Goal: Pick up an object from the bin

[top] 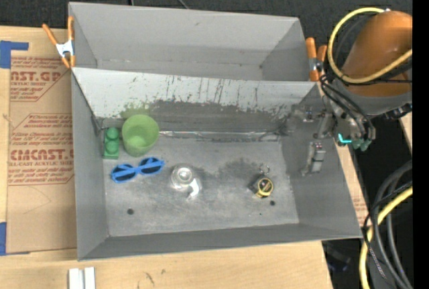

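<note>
gripper point(314, 159) at 3 o'clock wall of bin point(188, 46); open or closed, cannot tell | nearest: black-yellow trinket point(263, 186), 8 o'clock of gripper, lying alone on floor | advice: centre above it, descend straight, stay clear of sloped wall

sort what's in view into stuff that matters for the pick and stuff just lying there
In the job: gripper, by the bin's right wall; grey bin; small black-and-yellow round thing, nearest the gripper, so the likeliest pick.
Lying about: green cup; small green block beside it; blue toy glasses; clear thing.
</note>
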`<act>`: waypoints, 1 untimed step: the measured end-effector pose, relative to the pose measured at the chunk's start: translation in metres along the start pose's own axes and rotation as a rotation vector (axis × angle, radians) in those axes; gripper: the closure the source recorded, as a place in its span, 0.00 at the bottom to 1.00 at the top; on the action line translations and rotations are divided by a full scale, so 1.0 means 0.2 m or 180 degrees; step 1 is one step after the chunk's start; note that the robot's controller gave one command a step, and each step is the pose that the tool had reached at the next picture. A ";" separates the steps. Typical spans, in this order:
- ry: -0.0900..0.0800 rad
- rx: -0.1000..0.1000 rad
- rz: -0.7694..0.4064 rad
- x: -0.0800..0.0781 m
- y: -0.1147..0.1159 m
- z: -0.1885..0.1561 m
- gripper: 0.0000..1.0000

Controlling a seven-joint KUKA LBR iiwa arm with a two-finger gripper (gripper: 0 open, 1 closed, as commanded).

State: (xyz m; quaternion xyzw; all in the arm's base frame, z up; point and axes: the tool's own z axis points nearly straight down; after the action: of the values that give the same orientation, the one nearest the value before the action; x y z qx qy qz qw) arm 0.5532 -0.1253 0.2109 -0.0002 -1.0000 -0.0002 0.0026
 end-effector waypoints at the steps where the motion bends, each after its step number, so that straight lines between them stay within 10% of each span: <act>1: 0.0009 -0.0006 -0.0320 0.19 0.04 0.58 0.00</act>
State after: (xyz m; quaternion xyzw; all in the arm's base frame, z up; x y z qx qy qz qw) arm 0.5155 -0.1178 0.0958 0.0500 -0.9987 -0.0013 0.0040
